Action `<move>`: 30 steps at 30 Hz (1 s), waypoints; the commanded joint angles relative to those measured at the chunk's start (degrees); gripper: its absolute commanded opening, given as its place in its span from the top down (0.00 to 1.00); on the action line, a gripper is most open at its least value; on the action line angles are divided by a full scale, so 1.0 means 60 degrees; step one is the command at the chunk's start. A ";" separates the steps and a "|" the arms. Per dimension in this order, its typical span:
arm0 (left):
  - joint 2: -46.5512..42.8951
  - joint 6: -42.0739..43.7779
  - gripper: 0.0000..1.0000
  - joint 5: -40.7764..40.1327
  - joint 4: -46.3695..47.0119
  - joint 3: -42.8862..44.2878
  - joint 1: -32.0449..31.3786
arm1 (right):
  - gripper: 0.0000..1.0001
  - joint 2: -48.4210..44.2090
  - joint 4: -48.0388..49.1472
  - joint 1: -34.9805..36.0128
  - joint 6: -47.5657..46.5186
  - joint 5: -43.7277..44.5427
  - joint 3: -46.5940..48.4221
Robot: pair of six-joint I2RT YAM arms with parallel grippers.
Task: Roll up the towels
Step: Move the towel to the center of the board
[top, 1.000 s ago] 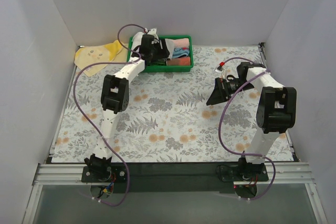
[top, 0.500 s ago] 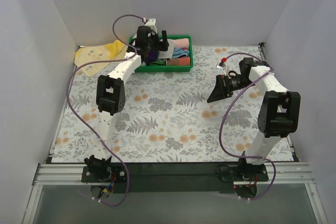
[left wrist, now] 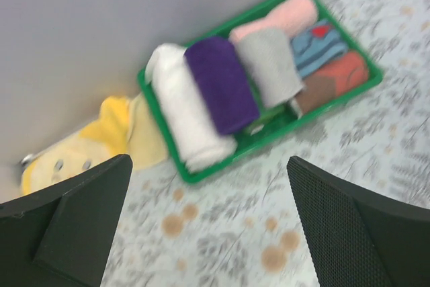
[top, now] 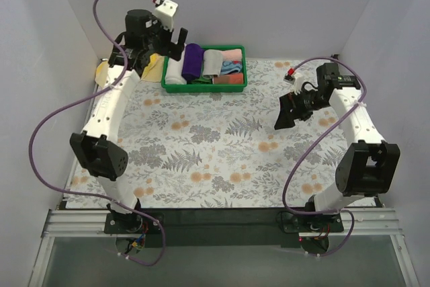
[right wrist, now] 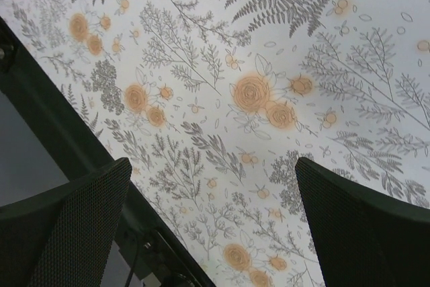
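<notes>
The light grey towel (top: 212,63) (left wrist: 269,65) lies as a short roll in the green basket (top: 203,88) (left wrist: 282,129), between a purple roll and folded cloths. The pale yellow towel (top: 153,67) (left wrist: 114,132) lies unrolled on the table at the back left, just left of the basket and partly hidden by my left arm. My left gripper (top: 171,44) (left wrist: 208,233) hangs high above the table near the basket's left end, open and empty. My right gripper (top: 285,115) (right wrist: 211,226) hovers over the right side of the flowered cloth, open and empty.
The basket also holds a white roll (top: 174,72), a purple roll (top: 192,60) and pink, blue and red folded cloths (top: 232,68). White walls close in the back and both sides. The dark front rail (right wrist: 40,139) runs under my right gripper's view.
My left gripper has opened, lifted out of the basket and swung up and to the left, leaving the grey roll in the basket. My right arm has shifted slightly.
</notes>
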 commanded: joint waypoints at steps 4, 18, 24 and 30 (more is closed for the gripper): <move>-0.1443 0.2007 0.07 0.0264 -0.3467 -0.1611 0.1418 | 0.01 -0.1089 0.0422 -0.0269 0.0089 0.0918 -0.1039; 0.0588 0.2258 0.21 0.0762 -0.3515 -0.2304 0.4100 | 0.01 -0.1326 0.0936 -0.0269 -0.0483 0.1212 -0.2037; 0.3839 0.3150 0.26 0.1072 -0.3323 0.0764 0.4526 | 0.01 -0.1252 0.1009 -0.0269 -0.0278 0.0553 -0.2256; 0.7032 0.3314 0.27 0.0925 -0.3119 0.3965 0.4848 | 0.01 -0.1267 0.1054 -0.0269 -0.0715 0.1225 -0.2447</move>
